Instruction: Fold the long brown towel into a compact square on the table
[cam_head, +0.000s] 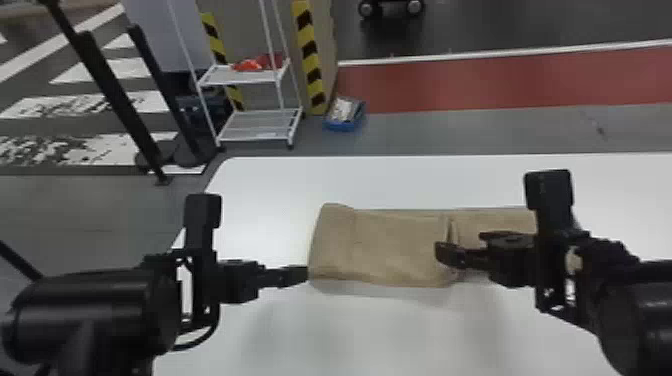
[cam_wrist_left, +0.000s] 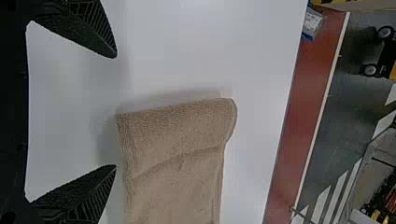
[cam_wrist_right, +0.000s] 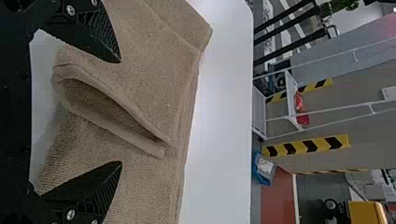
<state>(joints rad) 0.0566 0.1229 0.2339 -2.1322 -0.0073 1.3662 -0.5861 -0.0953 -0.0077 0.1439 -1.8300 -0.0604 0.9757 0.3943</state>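
The brown towel (cam_head: 395, 245) lies on the white table, its left part folded over onto itself and a single run continuing right beneath my right arm. My left gripper (cam_head: 306, 275) is at the towel's left near corner; in the left wrist view that gripper (cam_wrist_left: 116, 112) stands open, the folded end of the towel (cam_wrist_left: 177, 158) beyond its fingertips. My right gripper (cam_head: 442, 254) is over the fold's right edge. Seen from the right wrist, the gripper (cam_wrist_right: 121, 112) is open around the looped edge of the towel (cam_wrist_right: 140, 60), with nothing clamped.
The white table (cam_head: 350, 180) extends past the towel on its far and near sides, its left edge close to my left arm. Beyond it on the floor stand a white shelf rack (cam_head: 257, 122), a blue bin (cam_head: 345, 115) and black posts (cam_head: 117, 100).
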